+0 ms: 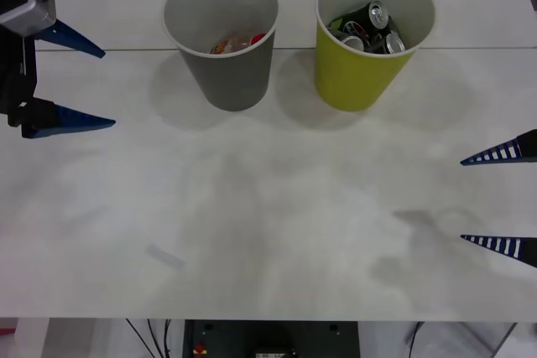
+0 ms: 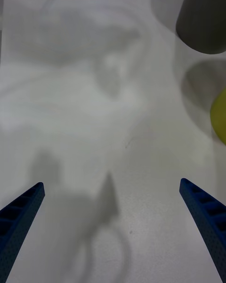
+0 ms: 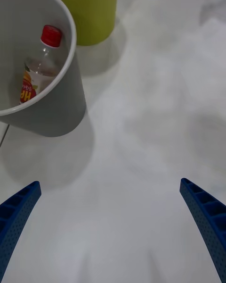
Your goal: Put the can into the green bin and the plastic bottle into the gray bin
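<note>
The left gripper point(image 1: 69, 81) hangs wide open and empty beside the gray bin point(image 1: 221, 35), likely clear of its rim because the plastic bottle point(image 3: 40, 63) already lies inside; cans point(image 1: 373, 29) fill the green bin point(image 1: 373, 35), so the right gripper point(image 1: 502, 199) waits spread and empty

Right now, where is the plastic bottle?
The bottle lies inside the gray bin, the left of the two bins at the table's far side, beside the green bin.

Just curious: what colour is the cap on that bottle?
Red; the plastic bottle shows best in the left wrist view.
</note>
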`<state>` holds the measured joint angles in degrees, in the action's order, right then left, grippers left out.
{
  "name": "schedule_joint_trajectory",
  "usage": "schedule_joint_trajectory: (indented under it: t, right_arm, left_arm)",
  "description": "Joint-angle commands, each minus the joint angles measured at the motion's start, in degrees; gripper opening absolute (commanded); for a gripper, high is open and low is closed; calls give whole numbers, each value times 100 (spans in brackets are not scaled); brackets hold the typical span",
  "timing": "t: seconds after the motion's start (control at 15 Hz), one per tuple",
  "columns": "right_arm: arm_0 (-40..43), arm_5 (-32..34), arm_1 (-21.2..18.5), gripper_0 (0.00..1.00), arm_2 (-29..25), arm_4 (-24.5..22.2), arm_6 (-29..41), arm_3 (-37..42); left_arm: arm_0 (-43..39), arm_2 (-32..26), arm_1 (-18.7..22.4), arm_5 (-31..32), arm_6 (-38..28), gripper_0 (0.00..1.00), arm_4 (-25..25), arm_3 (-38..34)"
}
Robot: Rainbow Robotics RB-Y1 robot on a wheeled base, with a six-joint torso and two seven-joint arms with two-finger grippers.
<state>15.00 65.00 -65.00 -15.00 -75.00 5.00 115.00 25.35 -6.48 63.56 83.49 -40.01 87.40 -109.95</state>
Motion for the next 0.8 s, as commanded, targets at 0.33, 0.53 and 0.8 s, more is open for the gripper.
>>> schedule_joint_trajectory:
  t: [0.33,0.53,0.8]
  right_arm:
    - [0,0,0,100,0,0,0,0]
    - [0,0,0,100,0,0,0,0]
    - [0,0,0,100,0,0,0,0]
  left_arm:
    - [-1692,-1048,-635,9,934,100,198,-1116]
    - [-2026,-1110,-784,124,1417,100,365,-1231]
    - [-2491,-1180,-1127,132,1742,100,770,-1538]
